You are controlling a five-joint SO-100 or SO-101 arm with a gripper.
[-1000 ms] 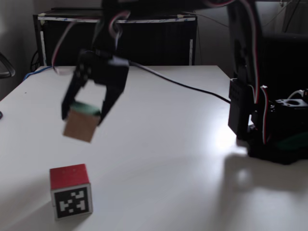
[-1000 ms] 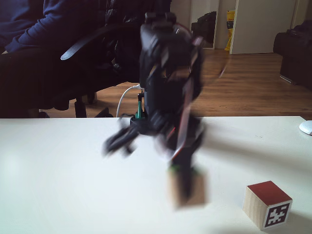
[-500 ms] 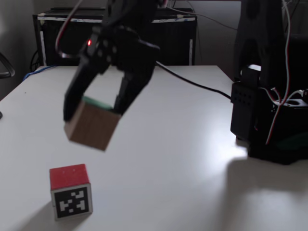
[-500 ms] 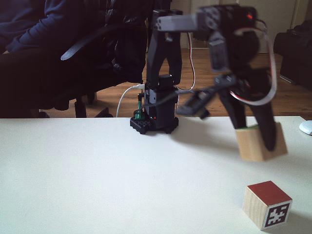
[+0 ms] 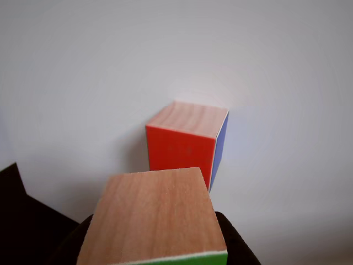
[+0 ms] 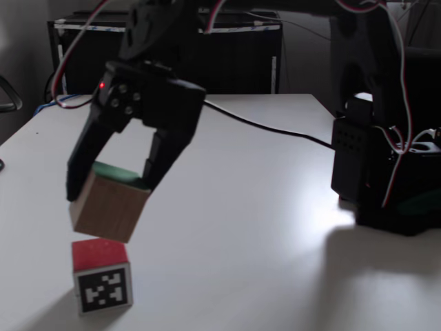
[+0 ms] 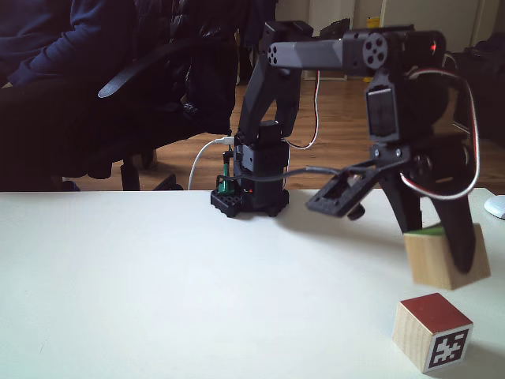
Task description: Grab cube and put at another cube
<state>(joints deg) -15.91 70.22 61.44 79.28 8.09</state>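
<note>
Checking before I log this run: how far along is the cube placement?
Pickup looks done: the claw is shut on the green-faced cube, which is off the table. In hand: it hangs tilted just above the red-topped cube, a gap visible in another fixed view. Left: lower, set it down, release.

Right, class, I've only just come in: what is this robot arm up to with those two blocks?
The gripper is shut on the cube, a wooden block with a green face, and holds it in the air, tilted, just above another cube, which stands on the white table with its red face up. In the other fixed view the held block hangs slightly above and to the right of the red-topped one, not touching it. It has not been released.
</note>
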